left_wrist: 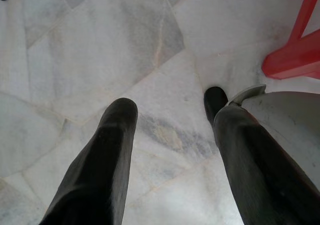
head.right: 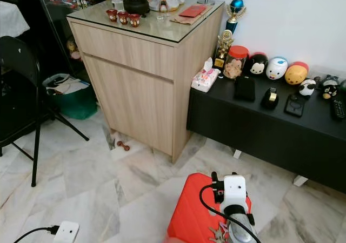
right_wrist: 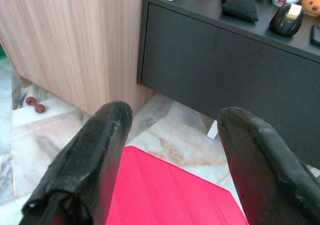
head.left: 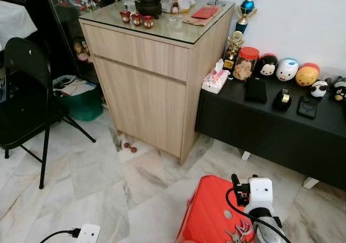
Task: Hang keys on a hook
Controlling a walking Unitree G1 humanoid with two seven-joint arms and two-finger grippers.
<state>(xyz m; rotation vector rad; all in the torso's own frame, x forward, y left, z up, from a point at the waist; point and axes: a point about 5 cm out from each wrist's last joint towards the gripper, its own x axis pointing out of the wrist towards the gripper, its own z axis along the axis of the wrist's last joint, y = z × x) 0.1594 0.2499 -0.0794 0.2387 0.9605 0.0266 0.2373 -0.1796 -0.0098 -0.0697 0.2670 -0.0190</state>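
1. Looming at far centre: wooden cabinet (head.left: 151,65), pale woodgrain, boxy, glass-topped, carrying small red cups (head.left: 136,19).
2. Running along the right: low black counter (head.left: 270,129), matte and flat, bearing a row of rounded toy figures (head.left: 286,69).
3. Spreading underneath: marble floor (head.left: 92,183), glossy and veined; probably slippery, so risking a skid of anything dropped.
4. Sitting near right: red stool (head.left: 208,210), smooth ribbed plastic.
5. Hovering over the stool: right gripper (right_wrist: 172,150), fingers spread apart, holding nothing.
6. Hanging by the floor: left gripper (left_wrist: 170,130), likewise spread and empty.
7. Lying on the stool: keys (head.left: 240,233), small, metallic, jagged; likely snagging or slipping off in a poor pinch. No hook visible.
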